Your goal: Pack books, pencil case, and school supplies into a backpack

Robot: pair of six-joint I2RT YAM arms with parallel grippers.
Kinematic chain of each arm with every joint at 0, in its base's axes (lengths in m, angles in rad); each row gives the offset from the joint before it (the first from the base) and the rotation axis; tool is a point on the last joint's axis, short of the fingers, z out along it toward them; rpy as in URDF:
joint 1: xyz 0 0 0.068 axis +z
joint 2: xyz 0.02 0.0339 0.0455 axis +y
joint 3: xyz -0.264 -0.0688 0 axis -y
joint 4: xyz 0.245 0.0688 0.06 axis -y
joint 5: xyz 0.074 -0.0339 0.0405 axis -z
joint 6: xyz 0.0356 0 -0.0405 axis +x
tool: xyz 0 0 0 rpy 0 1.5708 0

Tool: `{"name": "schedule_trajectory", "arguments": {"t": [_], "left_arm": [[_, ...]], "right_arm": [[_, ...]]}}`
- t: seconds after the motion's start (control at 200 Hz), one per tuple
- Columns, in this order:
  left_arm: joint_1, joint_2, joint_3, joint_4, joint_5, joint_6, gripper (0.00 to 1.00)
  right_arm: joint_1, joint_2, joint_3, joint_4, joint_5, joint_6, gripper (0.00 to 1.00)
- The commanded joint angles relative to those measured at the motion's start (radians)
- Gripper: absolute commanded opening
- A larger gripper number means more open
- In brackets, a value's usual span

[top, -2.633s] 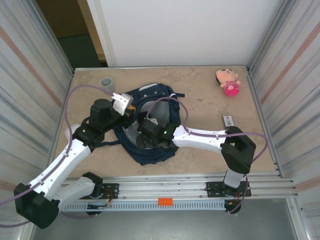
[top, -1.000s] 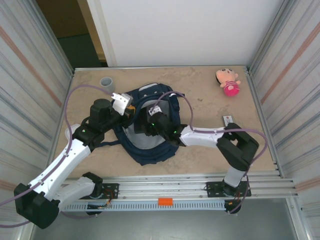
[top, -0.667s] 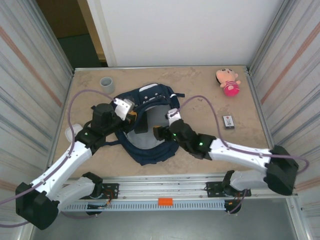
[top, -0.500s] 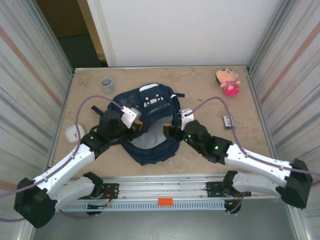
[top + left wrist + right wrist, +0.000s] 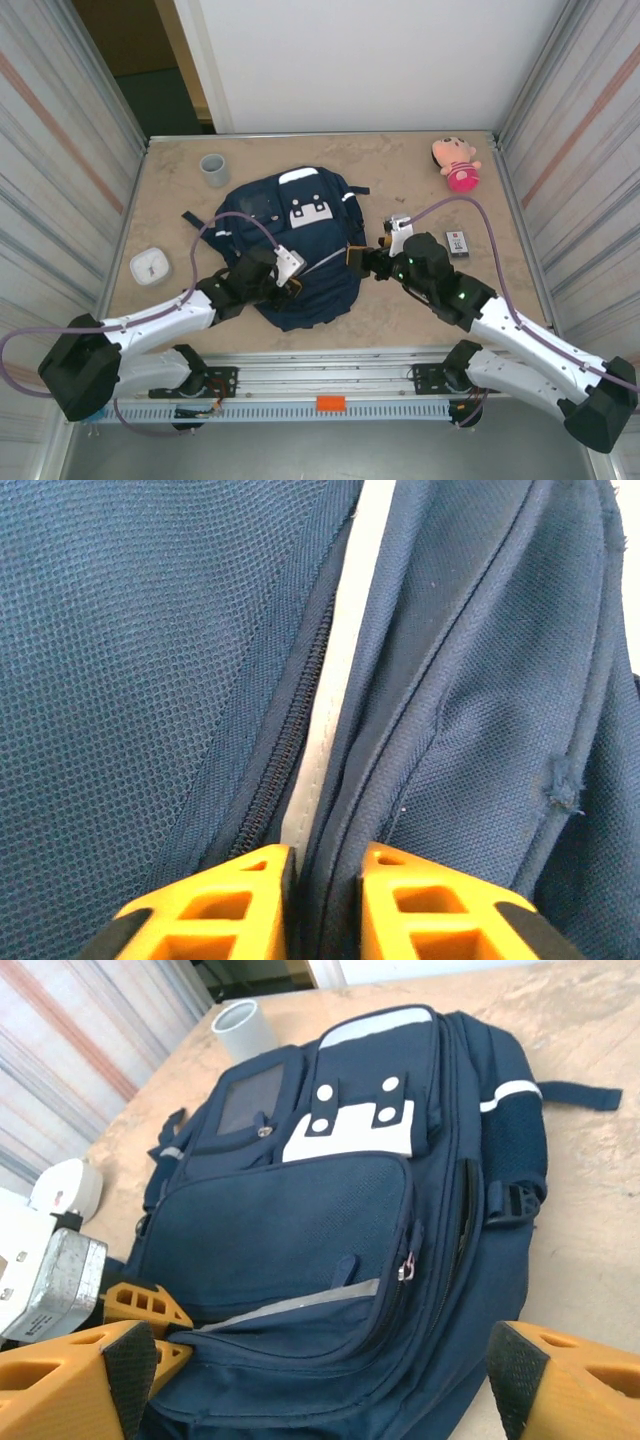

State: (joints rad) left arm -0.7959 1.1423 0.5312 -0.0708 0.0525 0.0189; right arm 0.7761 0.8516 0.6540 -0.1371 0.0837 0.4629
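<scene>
Navy backpack [image 5: 300, 250] flat; left gripper [image 5: 325, 875] narrowly astride zip fold, hold uncertain; right gripper [image 5: 320, 1375] wide, empty; zip area likely next.

The backpack [image 5: 290, 240] lay flat at the middle of the surface [image 5: 390, 175], with a cup [image 5: 213, 168] behind it to the left, a square object [image 5: 150, 266] well off its left side and a plush toy [image 5: 456, 163] in the far right corner. A small packet [image 5: 457, 243] lay to the backpack's right, just beyond the right pincer [image 5: 362, 258], which stood beside the bag's right edge. The left pincer [image 5: 325, 865] sat on the bag's near left part, a fold of fabric beside the zip [image 5: 330, 710] between its fingers.
</scene>
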Motion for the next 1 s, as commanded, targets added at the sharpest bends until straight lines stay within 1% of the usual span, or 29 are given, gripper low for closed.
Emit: {"name": "schedule_trajectory", "arguments": {"t": [0.0, 0.1, 0.145, 0.17, 0.22, 0.261, 0.316, 0.421, 0.466, 0.521, 0.646, 0.727, 0.877, 0.922, 0.992], "left_arm": [[-0.008, -0.021, 0.028, -0.041, -0.015, -0.041, 0.32], [0.020, -0.080, 0.045, -0.057, -0.017, -0.092, 0.48], [0.047, -0.113, 0.053, -0.071, -0.012, -0.132, 0.55], [0.066, -0.136, 0.055, -0.080, -0.002, -0.149, 0.57], [0.109, -0.181, 0.055, -0.095, 0.015, -0.182, 0.60], [0.141, -0.223, 0.053, -0.106, 0.018, -0.211, 0.62], [0.190, -0.278, 0.047, -0.125, 0.024, -0.246, 0.63], [0.288, -0.374, 0.021, -0.151, 0.052, -0.297, 0.64], [0.333, -0.407, 0.006, -0.155, 0.069, -0.324, 0.64], [0.391, -0.437, -0.016, -0.159, 0.094, -0.355, 0.65], [0.504, -0.477, -0.062, -0.162, 0.158, -0.430, 0.65], [0.544, -0.486, -0.086, -0.157, 0.185, -0.462, 0.65], [0.554, -0.485, -0.109, -0.154, 0.173, -0.477, 0.65], [0.554, -0.480, -0.110, -0.160, 0.162, -0.479, 0.65], [0.555, -0.468, -0.105, -0.172, 0.144, -0.475, 0.65]], "right_arm": [[-0.037, 0.038, 0.015, -0.011, -0.128, -0.012, 0.87], [-0.077, 0.102, 0.063, -0.047, -0.205, -0.059, 0.87], [-0.084, 0.131, 0.092, -0.071, -0.244, -0.122, 0.87], [-0.084, 0.132, 0.111, -0.085, -0.255, -0.157, 0.87], [-0.073, 0.191, 0.144, -0.114, -0.272, -0.245, 0.87], [-0.055, 0.212, 0.165, -0.133, -0.287, -0.347, 0.85], [0.009, 0.238, 0.187, -0.158, -0.252, -0.507, 0.82], [0.156, 0.291, 0.197, -0.188, -0.115, -0.833, 0.78], [0.190, 0.324, 0.203, -0.195, -0.084, -0.937, 0.78], [0.218, 0.370, 0.218, -0.209, -0.071, -1.018, 0.77], [0.253, 0.479, 0.272, -0.246, -0.083, -1.084, 0.76], [0.279, 0.535, 0.290, -0.248, -0.087, -1.100, 0.76], [0.305, 0.613, 0.282, -0.206, -0.111, -1.098, 0.75], [0.303, 0.632, 0.272, -0.194, -0.103, -1.093, 0.73], [0.300, 0.644, 0.258, -0.178, -0.076, -1.093, 0.67]]}}
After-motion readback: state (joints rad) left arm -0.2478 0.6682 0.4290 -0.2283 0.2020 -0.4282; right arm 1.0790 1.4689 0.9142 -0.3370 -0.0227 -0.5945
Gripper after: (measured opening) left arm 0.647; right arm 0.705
